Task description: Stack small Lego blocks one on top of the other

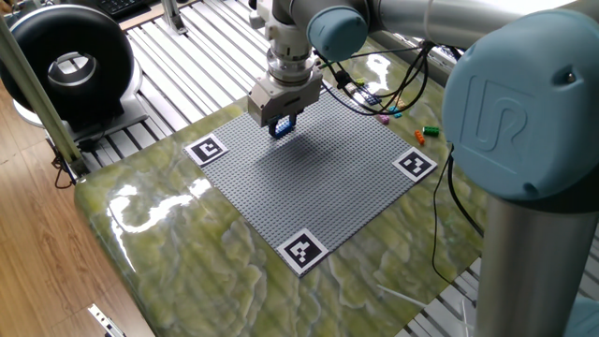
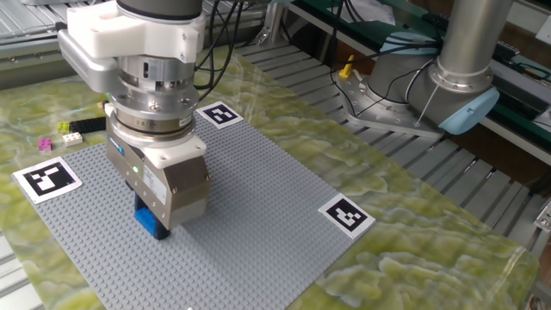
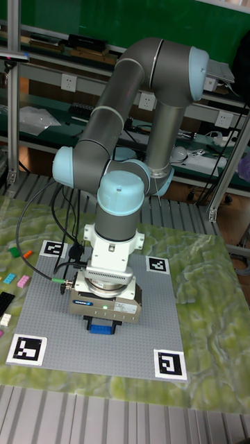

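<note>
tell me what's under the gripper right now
A blue Lego block shows beneath the gripper, over the grey baseplate. It is held between the gripper's two fingers.

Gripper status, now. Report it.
Gripper: closed on the small blue studded plastic Lego block, low over the grey studded baseplate.

A big grey bumpy baseplate (image 1: 314,178) lies flat on the green tabletop (image 1: 178,243) — a black-and-white square tag (image 1: 302,252) at each corner. A black round fan (image 1: 65,65) stands nearby.
</note>
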Tool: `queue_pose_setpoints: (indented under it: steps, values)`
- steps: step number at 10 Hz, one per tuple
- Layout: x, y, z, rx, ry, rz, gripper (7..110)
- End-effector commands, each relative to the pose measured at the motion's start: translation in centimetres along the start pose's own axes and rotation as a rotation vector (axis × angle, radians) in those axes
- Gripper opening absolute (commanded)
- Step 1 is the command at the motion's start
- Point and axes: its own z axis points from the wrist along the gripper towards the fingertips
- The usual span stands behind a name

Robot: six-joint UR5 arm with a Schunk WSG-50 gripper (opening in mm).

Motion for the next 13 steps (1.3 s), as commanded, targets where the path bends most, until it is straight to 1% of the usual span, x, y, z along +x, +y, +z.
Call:
queue_pose_setpoints:
  steps: [1,7,10,13]
  values:
    - [-0.28,-0.13,-0.07,-0.007,-0.004,-0.005,7]
    - [-0.43,0.13,0.21,-0.020,-0.011,-0.006,7]
    - [-0.42,-0.25,0.45,-0.017,-0.014,-0.003,7]
    - [-0.31,-0.16,0.15,-0.020,-0.015,0.004,7]
